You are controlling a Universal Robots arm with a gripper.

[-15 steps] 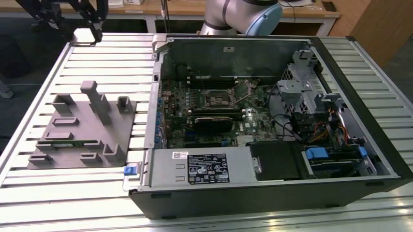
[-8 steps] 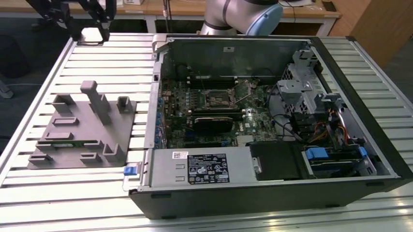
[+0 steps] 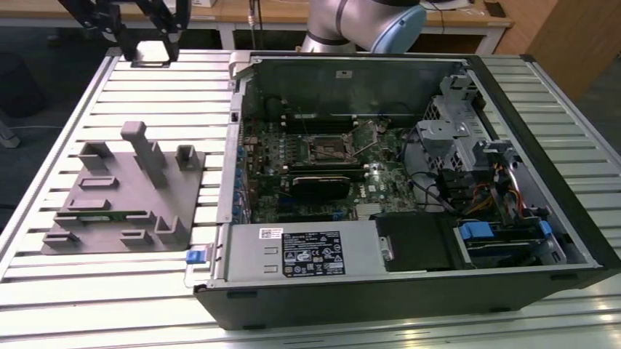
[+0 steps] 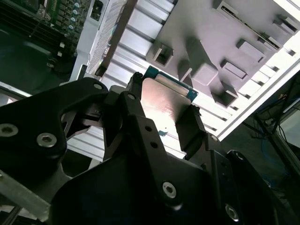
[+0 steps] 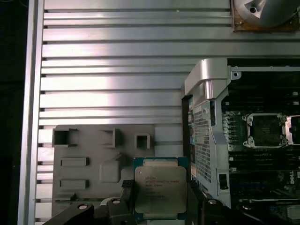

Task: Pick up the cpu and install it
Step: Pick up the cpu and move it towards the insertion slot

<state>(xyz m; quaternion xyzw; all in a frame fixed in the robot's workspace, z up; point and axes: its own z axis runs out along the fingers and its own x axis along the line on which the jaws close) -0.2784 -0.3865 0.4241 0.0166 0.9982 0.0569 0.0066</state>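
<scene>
The cpu (image 5: 158,190), a flat square chip with a silvery top and a green rim, is held between my gripper's (image 5: 160,199) two black fingers. In the second wrist view the cpu (image 4: 161,105) shines between the same fingers (image 4: 190,124). The exterior view has my gripper (image 3: 147,45) high over the far corner of the table on that view's left, shut on the pale cpu (image 3: 153,52). An empty square socket (image 3: 325,149) lies on the motherboard inside the open computer case (image 3: 543,145). It is off to the side of the held chip in the first wrist view, socket (image 5: 265,129).
A grey fixture tray (image 3: 126,189) with upright blocks and slots lies on the slatted aluminium table (image 3: 145,291), beside the case. Inside the case are a black heatsink (image 3: 318,185), drive cages (image 3: 456,131) and cables. The arm's base (image 3: 364,22) stands behind the case.
</scene>
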